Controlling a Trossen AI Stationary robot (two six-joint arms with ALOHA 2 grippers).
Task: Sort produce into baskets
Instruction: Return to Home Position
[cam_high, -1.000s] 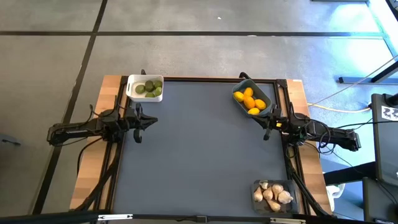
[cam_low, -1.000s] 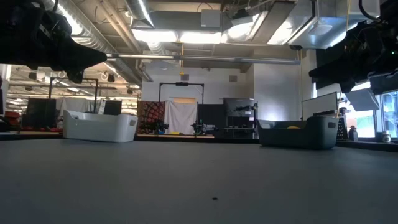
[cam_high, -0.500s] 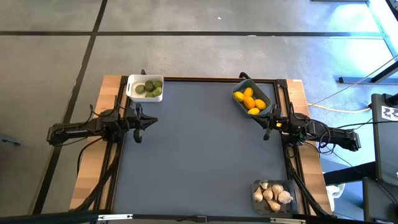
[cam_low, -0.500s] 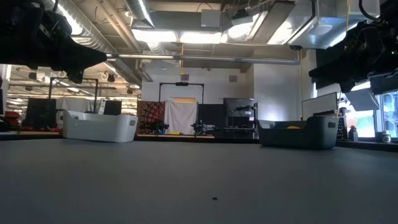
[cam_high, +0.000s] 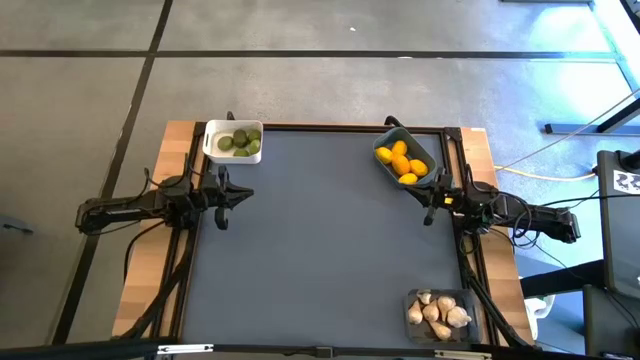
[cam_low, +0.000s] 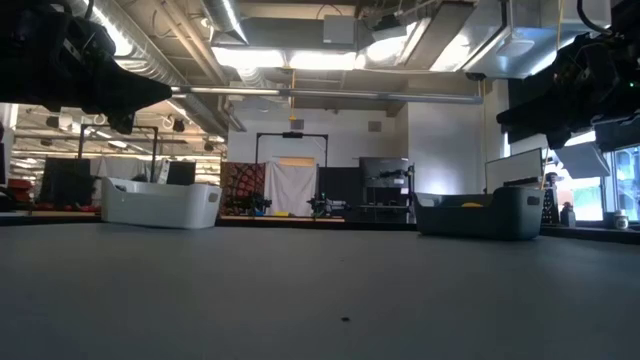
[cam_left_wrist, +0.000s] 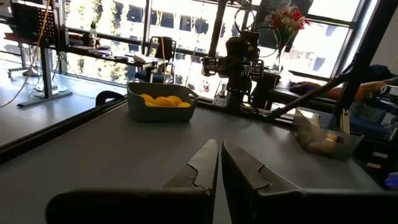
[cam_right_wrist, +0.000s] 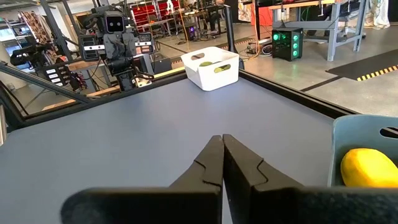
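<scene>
Produce (cam_high: 404, 163) sorted: limes (cam_high: 240, 141) in white basket (cam_high: 209, 140), lemons (cam_high: 410, 168) in blue-grey basket (cam_high: 379, 148), garlic (cam_high: 436, 312) in clear basket (cam_high: 410, 298). Left gripper (cam_left_wrist: 219, 144) and right gripper (cam_right_wrist: 222, 138) at opposite counter (cam_high: 320, 240) edges, fingers closed, empty.

Low view: the white bin (cam_low: 160, 205), left of centre, hides its contents behind its wall. Right wrist view: the frame edge cuts off the blue bin (cam_right_wrist: 341, 146); one lemon (cam_right_wrist: 370, 167) shows.
</scene>
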